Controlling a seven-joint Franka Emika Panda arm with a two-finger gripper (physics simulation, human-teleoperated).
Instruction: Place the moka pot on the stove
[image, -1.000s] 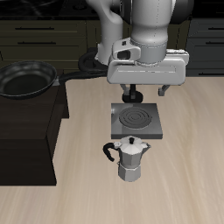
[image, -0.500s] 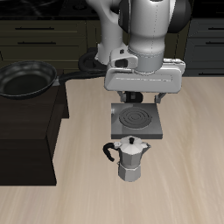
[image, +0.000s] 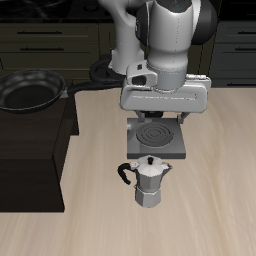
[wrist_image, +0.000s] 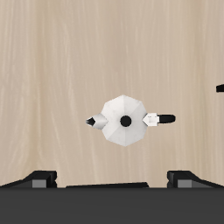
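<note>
Pale wood table (image: 220, 200) before dark cabinets (image: 40, 40); fingers (wrist_image: 48, 178) spread apart, empty.

Exterior view looks down frontally; wrist view looks straight down, sharing the moka pot (image: 150, 181).

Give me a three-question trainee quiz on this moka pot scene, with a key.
1. True or false: the moka pot already sits on the stove.
2. Where does the moka pot stand? A) on the stove B) on the table, nearer its front edge than the stove C) in the frying pan
3. Fill in: the gripper holds ____.

Key: 1 false; 2 B; 3 nothing, since the wrist view shows the pot standing free.
</note>
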